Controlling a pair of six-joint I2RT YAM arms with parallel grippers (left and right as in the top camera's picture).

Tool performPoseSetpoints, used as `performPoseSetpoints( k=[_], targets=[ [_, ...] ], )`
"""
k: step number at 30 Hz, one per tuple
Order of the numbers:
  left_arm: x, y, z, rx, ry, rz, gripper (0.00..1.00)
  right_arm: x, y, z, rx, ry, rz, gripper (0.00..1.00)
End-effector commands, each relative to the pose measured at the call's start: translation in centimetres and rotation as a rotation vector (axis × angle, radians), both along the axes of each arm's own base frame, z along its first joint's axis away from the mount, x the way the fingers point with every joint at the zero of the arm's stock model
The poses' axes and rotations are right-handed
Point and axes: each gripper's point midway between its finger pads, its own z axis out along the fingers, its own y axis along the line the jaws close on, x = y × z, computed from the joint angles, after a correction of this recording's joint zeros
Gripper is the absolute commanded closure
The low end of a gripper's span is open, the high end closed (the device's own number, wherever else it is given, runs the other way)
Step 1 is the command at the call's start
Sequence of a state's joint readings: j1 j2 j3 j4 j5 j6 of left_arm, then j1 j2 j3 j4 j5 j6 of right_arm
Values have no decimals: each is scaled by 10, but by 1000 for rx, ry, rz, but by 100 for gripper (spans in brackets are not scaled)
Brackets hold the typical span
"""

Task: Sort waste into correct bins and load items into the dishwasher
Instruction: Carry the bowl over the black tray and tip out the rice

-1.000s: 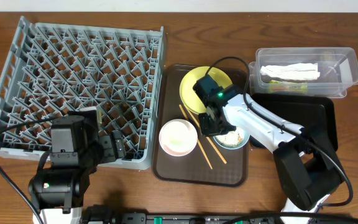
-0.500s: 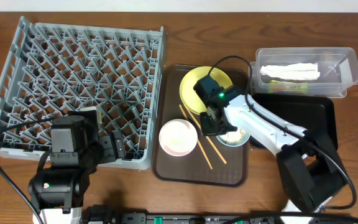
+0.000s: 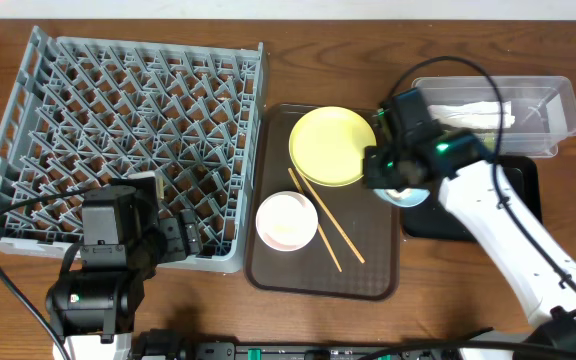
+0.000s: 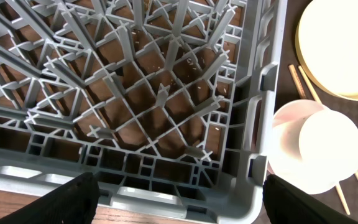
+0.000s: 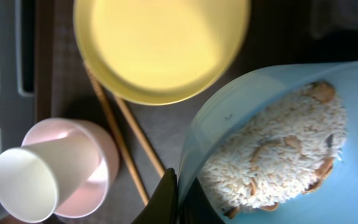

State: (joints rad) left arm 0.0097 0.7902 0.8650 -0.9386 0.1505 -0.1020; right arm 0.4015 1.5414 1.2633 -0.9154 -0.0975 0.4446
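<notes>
Nearby, the left pincer (image 4: pixel 179 190) hangs released over the rack's (image 3: pixel 118 100) corner, ready for dishes. Further on, the right pincer (image 5: pixel 179 194) grasps the blue bowl (image 5: pixel 229 118) by its rim at the black tray's (image 3: pixel 524 172) edge, probably to tip out the rice (image 5: pixel 272 149).

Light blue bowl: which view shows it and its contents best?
Right wrist. The light blue bowl fills the frame's right side, rice scraps plain inside, right gripper shut on its rim. Overhead shows only a blue sliver under that gripper. Left wrist does not show it.
</notes>
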Motion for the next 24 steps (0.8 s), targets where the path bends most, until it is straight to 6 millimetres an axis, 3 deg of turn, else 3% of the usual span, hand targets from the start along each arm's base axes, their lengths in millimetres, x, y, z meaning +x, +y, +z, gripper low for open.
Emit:
performPoseSetpoints(
  k=[1,9,16,24],
  targets=[
    [2,1,9,-1,-21,8,13,8,-13,3,68,9,4,99],
    [2,1,9,-1,-21,8,13,8,-37,-7,259,34,69,99],
    [2,1,9,-1,-21,8,13,4,-59,-23,466,31,18,99],
    [2,1,9,-1,-22,8,13,7,-90,-18,740,-47,-84,99]
  ],
)
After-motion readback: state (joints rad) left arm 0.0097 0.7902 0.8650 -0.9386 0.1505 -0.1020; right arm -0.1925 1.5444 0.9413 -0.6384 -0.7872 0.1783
